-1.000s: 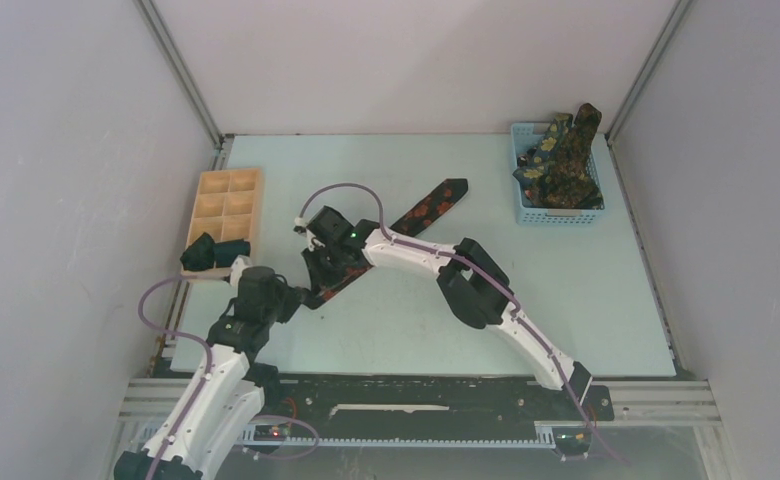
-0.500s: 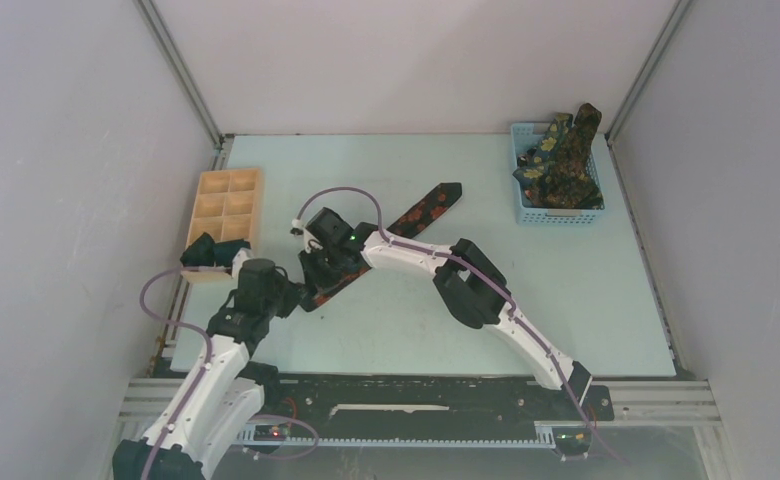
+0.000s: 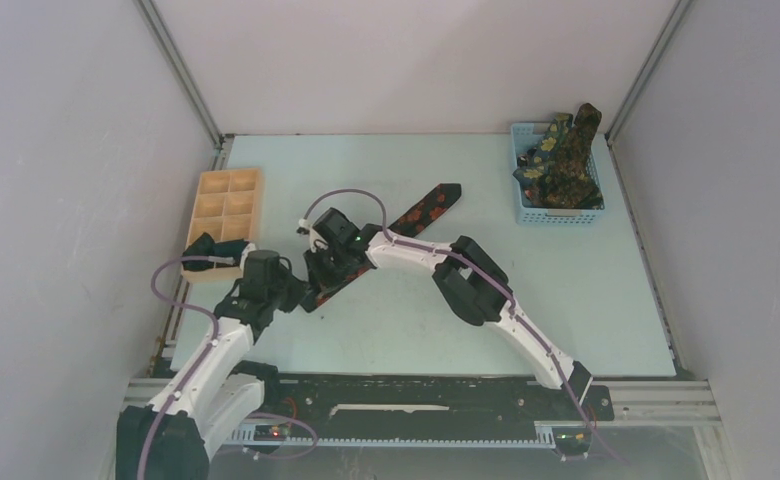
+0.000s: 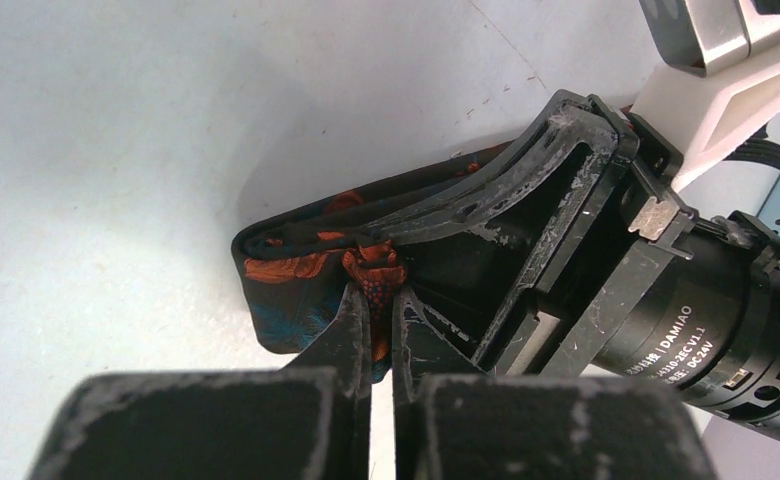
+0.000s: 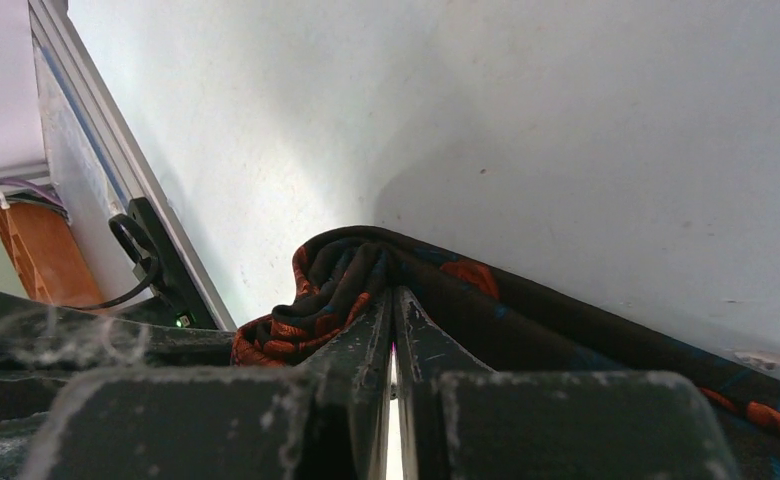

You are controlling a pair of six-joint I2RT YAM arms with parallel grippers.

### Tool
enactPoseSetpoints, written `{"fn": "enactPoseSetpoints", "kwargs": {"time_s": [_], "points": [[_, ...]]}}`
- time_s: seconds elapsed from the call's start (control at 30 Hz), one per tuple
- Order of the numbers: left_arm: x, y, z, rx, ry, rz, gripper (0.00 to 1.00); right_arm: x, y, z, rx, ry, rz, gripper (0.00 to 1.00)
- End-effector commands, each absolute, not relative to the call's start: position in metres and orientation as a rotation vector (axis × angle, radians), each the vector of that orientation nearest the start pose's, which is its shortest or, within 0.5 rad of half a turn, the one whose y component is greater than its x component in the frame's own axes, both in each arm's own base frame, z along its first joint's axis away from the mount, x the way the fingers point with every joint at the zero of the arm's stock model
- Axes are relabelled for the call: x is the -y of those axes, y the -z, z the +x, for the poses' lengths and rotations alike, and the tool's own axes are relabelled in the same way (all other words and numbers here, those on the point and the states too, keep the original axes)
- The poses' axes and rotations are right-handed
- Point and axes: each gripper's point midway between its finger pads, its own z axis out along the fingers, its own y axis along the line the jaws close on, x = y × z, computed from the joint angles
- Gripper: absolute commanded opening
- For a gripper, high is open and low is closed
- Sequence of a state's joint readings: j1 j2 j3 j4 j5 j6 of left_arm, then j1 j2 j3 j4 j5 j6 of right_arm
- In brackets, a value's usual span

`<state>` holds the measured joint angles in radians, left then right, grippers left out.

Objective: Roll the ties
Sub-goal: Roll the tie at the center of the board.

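Tray side: the wooden tray [image 3: 228, 172] sits at the far left of the bench [image 3: 566, 300]. Two dark bundles [image 3: 214, 251], probably ties already rolled, rest at its near end.
Left gripper: the left gripper [image 4: 374, 290] has its fingers pressed together on a small tuck of red-patterned cloth at the near end of the tie.
Task thing: the black tie [image 3: 428, 207] lies at an angle across the middle of the bench. Its near end is bunched into a loose first fold between the two arms, and the rest lies flat, running toward the far right.
Right gripper: the right gripper [image 5: 394, 295] is closed, pinching the crown of that same fold.
Step in hand: judging by the small fold, the roll is only just started.
Next move: probably turn the fold over onto the flat length while one gripper holds it tight.
In the way: both grippers crowd the same spot, so regripping room is scarce.
Right side: the green ties [image 3: 558, 165] are heaped in the blue basket [image 3: 558, 217], well apart and waiting.
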<state>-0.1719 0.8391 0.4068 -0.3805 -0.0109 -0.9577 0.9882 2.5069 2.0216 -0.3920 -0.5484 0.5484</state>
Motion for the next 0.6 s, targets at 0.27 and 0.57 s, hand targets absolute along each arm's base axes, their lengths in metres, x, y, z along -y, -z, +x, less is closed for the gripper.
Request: {"fn": "enactPoseSetpoints", "kwargs": {"time_s": [0.27, 0.57], "points": [[0.093, -0.070, 0.252, -2.262, 0.628, -0.857, 0.00, -0.554, -0.050, 0.236, -2.531, -1.287, -0.878, 0.06], [0.092, -0.064, 0.251, -2.274, 0.619, -0.855, 0.00, -0.539, -0.062, 0.254, -2.527, -1.186, -0.848, 0.10]]}}
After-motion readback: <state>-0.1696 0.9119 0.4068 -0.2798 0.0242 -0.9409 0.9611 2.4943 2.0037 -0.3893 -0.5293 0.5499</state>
